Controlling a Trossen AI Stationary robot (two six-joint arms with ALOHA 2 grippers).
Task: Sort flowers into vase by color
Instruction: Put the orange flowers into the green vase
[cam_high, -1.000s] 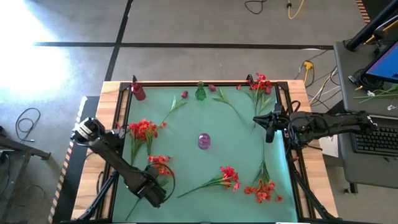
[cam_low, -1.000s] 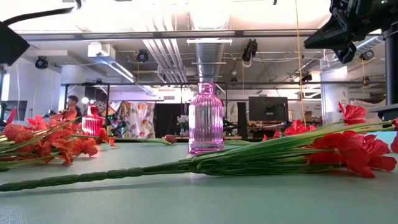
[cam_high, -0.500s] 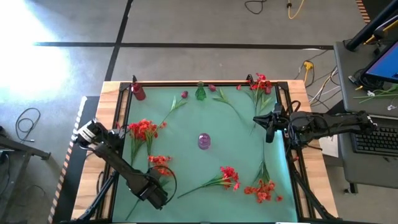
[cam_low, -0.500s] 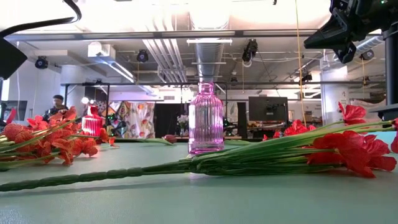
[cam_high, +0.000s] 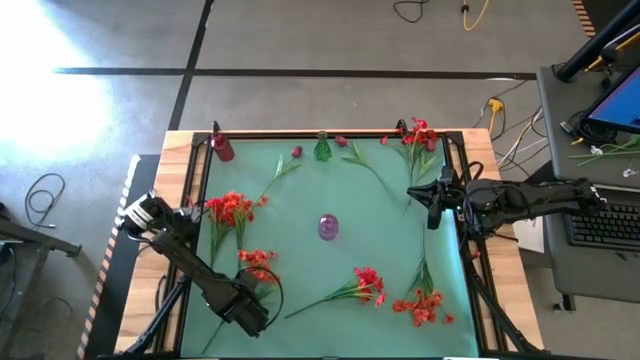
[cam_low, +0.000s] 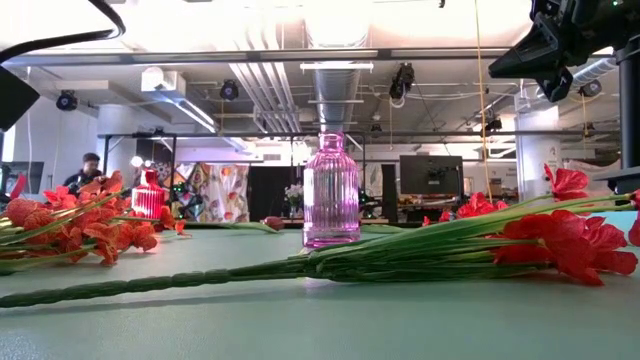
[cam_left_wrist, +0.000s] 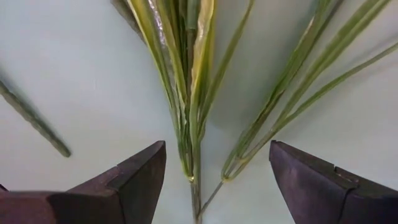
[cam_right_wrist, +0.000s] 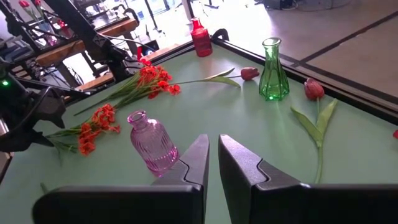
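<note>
An orange-red flower spray (cam_high: 257, 262) lies flat on the green mat at the near left, its green stems (cam_left_wrist: 189, 118) running toward the near edge. My left gripper (cam_high: 245, 310) points down over those stems, open, with one finger on each side of them (cam_left_wrist: 216, 152) and touching nothing. My right gripper (cam_high: 432, 212) hangs shut above the mat's right side (cam_right_wrist: 213, 142). A purple vase (cam_high: 329, 227) stands mid-mat. A green vase (cam_high: 323, 150) and a red vase (cam_high: 222, 148) stand at the far edge.
More sprays lie on the mat: red at the left (cam_high: 232, 208), red at near centre (cam_high: 365, 285), orange-red at the near right (cam_high: 425, 305), red at the far right (cam_high: 418, 135). Two dark buds (cam_high: 296, 152) lie beside the green vase. A person (cam_low: 90, 165) is far behind the table.
</note>
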